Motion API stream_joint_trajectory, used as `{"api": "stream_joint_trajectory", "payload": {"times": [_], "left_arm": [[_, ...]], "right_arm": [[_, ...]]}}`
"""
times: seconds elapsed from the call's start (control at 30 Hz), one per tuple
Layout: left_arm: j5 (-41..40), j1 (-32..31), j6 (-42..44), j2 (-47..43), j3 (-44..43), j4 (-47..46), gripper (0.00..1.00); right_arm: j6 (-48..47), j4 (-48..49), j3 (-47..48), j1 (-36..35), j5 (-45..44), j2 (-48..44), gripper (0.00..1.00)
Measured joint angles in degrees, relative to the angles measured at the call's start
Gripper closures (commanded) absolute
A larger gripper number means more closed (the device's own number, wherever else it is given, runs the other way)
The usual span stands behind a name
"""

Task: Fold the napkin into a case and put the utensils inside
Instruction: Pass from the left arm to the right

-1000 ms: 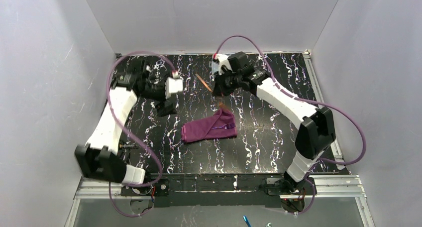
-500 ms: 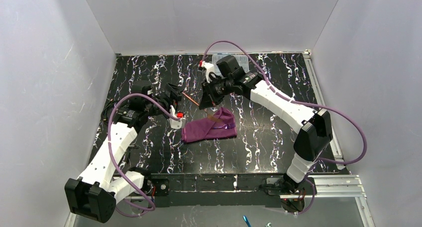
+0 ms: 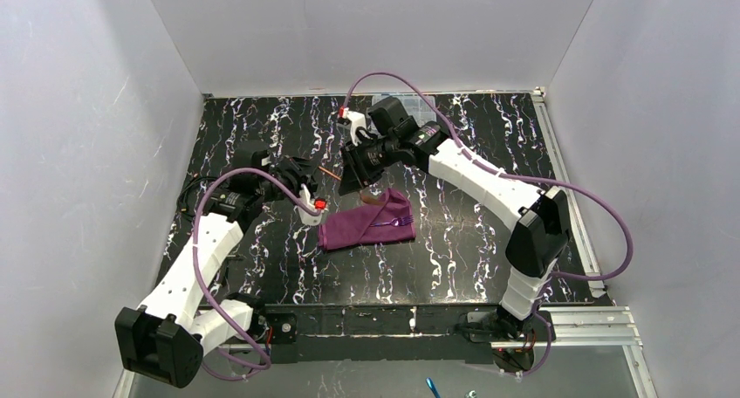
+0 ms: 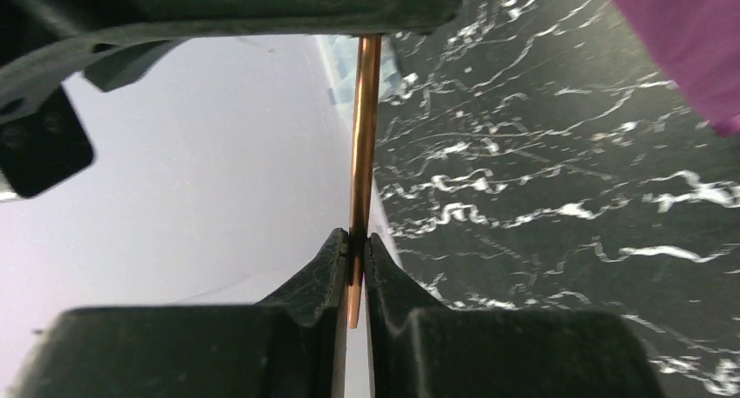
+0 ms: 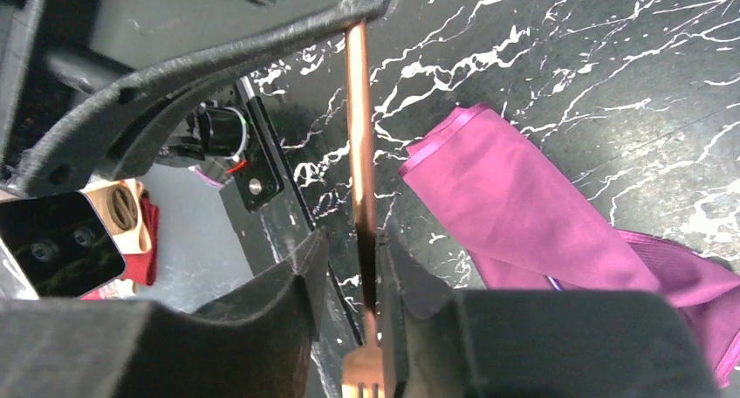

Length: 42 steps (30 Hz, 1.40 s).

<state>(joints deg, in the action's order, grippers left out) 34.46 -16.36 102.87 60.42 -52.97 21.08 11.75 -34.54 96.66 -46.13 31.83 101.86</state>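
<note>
Black marbled tbl [image 3: 262, 123]. Handover step: copper utensil [image 4: 362, 154] midair, L gripper [image 4: 353, 250] pinching plain end; R gripper [image 5: 349, 258] straddles fork end, clamp unclear. Case [image 3: 353, 228] below, holds purple utensil [image 3: 393, 223]. Next: R releases, L feeds case mouth.

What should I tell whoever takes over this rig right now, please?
Left hand: shut on the plain end of the copper utensil, held in mid-air.
Right hand: around the same utensil near its fork end. A gap shows beside one finger, so its grip is unclear.
Napkin: folded and lying flat, with the purple utensil on it, fork end showing.
Done: the fold, and the purple utensil is at the napkin.
Left: get the copper utensil into the napkin.
</note>
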Motion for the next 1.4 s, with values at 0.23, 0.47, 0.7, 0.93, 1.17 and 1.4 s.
{"api": "stream_joint_trajectory", "payload": {"times": [0.23,0.47,0.7,0.93,1.17,1.4], "left_arm": [[-4.81,-0.98,1.09,0.28,6.49,-16.15,1.00],[-10.88,-1.42,1.25,2.08,6.86,-22.64,1.00],[-14.10,-2.19,1.07,2.40,6.86,-25.70,1.00],[-16.65,-2.86,1.07,4.07,6.86,-26.86,1.00],[-19.98,-2.80,0.61,4.42,6.62,-28.15,1.00],[-20.59,-3.30,0.24,5.31,6.19,-28.28,1.00]], "right_arm": [[8.28,2.12,-1.53,4.66,-0.70,-0.48,0.20],[19.02,6.34,-11.23,20.28,-2.82,-5.86,0.18],[28.59,13.00,-19.02,18.21,-1.07,-10.45,0.26],[41.48,24.39,-26.34,18.32,2.14,-10.91,0.43],[47.47,32.09,-26.40,18.18,3.39,-10.21,0.53],[48.04,32.79,-26.40,16.26,3.78,-8.37,0.40]]}}
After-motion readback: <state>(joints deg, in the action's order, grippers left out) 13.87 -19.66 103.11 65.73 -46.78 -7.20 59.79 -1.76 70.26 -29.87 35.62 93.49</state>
